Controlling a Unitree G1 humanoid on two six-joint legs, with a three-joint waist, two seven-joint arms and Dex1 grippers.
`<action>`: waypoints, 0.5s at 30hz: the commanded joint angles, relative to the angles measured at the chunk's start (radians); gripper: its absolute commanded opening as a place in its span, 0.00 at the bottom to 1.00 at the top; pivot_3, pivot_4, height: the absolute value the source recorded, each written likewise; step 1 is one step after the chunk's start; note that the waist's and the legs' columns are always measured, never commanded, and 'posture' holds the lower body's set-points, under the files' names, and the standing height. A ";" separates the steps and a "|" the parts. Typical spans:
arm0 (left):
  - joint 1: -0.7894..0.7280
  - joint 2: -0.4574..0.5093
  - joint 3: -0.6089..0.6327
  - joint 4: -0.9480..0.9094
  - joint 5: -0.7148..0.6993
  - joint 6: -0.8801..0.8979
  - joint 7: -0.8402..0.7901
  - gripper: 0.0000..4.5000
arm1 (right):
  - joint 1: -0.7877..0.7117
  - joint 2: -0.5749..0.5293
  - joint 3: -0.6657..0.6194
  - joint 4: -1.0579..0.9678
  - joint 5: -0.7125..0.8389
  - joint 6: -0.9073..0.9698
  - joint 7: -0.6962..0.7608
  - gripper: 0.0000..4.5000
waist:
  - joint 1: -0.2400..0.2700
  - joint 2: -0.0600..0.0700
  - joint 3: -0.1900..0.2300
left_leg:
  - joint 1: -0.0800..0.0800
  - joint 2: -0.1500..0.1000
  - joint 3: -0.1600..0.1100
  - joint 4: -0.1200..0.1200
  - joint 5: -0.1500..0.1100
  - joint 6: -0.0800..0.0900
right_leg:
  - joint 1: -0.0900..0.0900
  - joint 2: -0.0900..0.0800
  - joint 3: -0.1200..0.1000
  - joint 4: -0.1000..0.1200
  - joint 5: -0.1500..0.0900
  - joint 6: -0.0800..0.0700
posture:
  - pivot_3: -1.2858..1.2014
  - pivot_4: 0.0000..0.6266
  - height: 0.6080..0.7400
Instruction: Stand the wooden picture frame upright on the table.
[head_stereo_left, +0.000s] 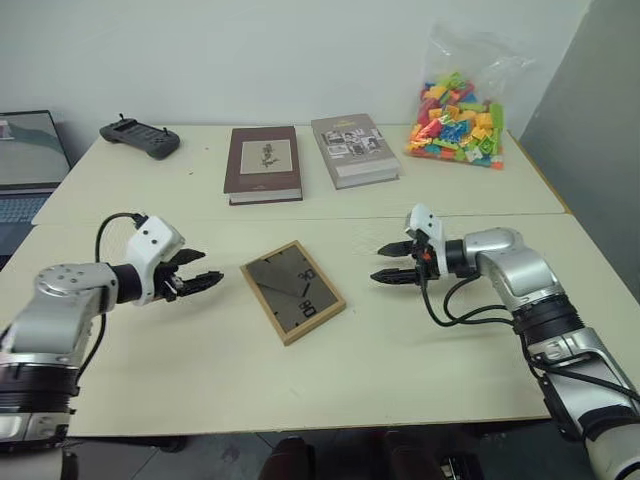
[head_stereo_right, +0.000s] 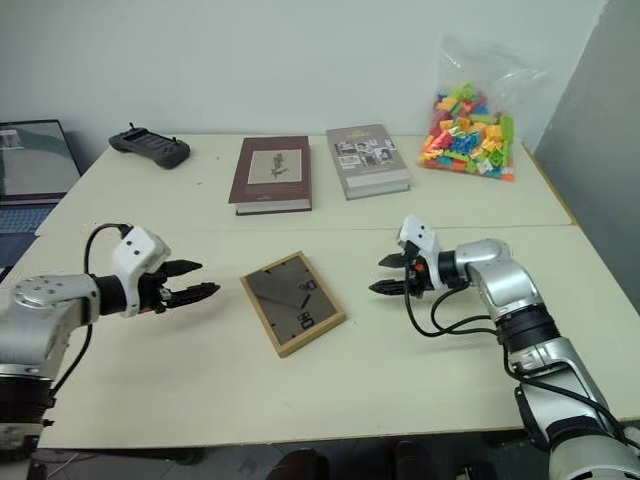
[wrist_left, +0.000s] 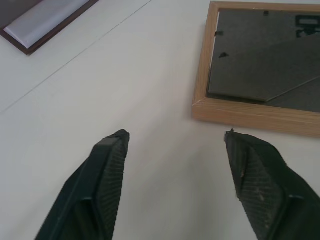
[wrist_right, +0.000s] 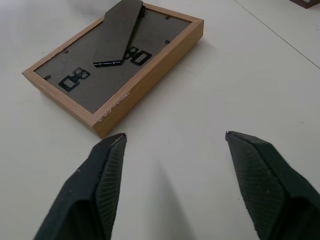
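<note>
The wooden picture frame (head_stereo_left: 292, 291) lies flat, face down, on the bench (head_stereo_left: 420, 360), about midway between its left and right edges and closer to the near edge than the far one. Its dark grey back faces up with the prop sticking up a little, and it sits turned at an angle to the bench edges. Bare bench surrounds it on every side, with open room between it and the near edge and a wide clear strip to either side.

The left pincer (head_stereo_left: 205, 281) hangs just left of the frame, fingers apart, holding nothing and touching nothing; in its wrist view the frame's nearest wooden edge lies just past one fingertip (wrist_left: 117, 142). The right pincer (head_stereo_left: 388, 262) is off the frame's right side, a little farther away, fingers likewise apart and empty, pointing toward the frame.

Along the far edge lie a maroon hardcover book (head_stereo_left: 263, 163) and a grey hardcover book (head_stereo_left: 353, 149) side by side, a bag of coloured building blocks (head_stereo_left: 460, 120) toward the far right corner, and a black handheld controller (head_stereo_left: 140, 137) toward the far left corner. A laptop (head_stereo_left: 28, 165) stands beyond the left edge.
</note>
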 joint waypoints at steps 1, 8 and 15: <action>-0.023 -0.039 -0.042 0.029 0.067 -0.075 0.042 0.52 | 0.000 0.044 0.025 0.008 -0.053 -0.064 -0.044 0.51 | 0.000 0.000 0.000 | 0.000 0.000 0.000 0.000 0.000 0.000 | 0.000 0.000 0.000 0.000 0.000 0.000 | 0.52 0.24 1.00; -0.086 -0.118 -0.108 0.110 0.122 -0.144 0.039 0.21 | 0.046 0.088 0.064 -0.029 -0.128 -0.129 -0.105 0.17 | 0.002 0.000 0.000 | 0.000 0.000 0.000 0.000 0.000 0.000 | 0.000 0.000 0.000 0.000 0.000 0.000 | 0.52 0.24 1.00; -0.159 -0.200 -0.166 0.158 0.145 -0.174 0.005 0.00 | 0.110 0.119 0.104 -0.189 -0.110 -0.049 -0.080 0.00 | 0.007 0.000 0.000 | 0.000 0.000 0.000 0.001 0.000 0.000 | 0.000 0.000 0.000 0.000 0.000 0.000 | 0.52 0.24 1.00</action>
